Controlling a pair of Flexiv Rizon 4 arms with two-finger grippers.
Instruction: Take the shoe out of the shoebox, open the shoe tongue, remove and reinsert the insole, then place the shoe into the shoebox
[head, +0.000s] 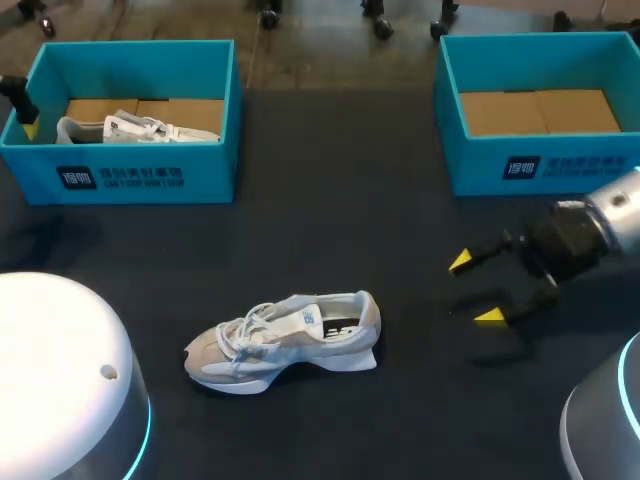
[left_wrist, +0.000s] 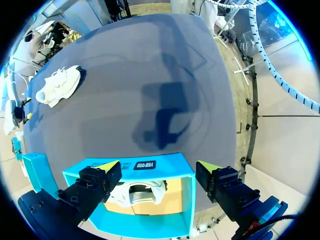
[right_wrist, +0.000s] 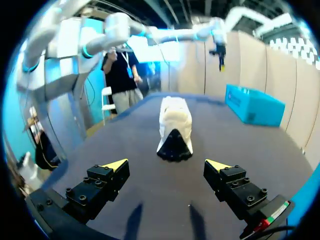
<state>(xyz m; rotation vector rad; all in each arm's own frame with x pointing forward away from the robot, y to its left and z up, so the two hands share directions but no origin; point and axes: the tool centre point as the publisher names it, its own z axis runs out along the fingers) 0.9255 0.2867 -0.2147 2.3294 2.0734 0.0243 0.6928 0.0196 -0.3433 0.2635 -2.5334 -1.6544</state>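
Note:
A light grey and white shoe (head: 285, 338) lies on its sole on the dark table, toe to the left. In the right wrist view this shoe (right_wrist: 175, 125) stands ahead of my right gripper (right_wrist: 167, 164), heel toward it. My right gripper (head: 475, 289) hovers open and empty to the shoe's right. A second white shoe (head: 130, 128) lies in the left teal shoebox (head: 140, 175). My left gripper (left_wrist: 159, 166) hangs open above that box's outer edge, over the boxed shoe (left_wrist: 142, 192). In the head view the left gripper (head: 25, 118) shows only at the box's left end.
A second teal shoebox (head: 540, 165) stands at the back right, holding only its cardboard floor. In the right wrist view a teal box (right_wrist: 255, 105) sits beyond the shoe to one side. Dark table (head: 400, 400) stretches around the shoe.

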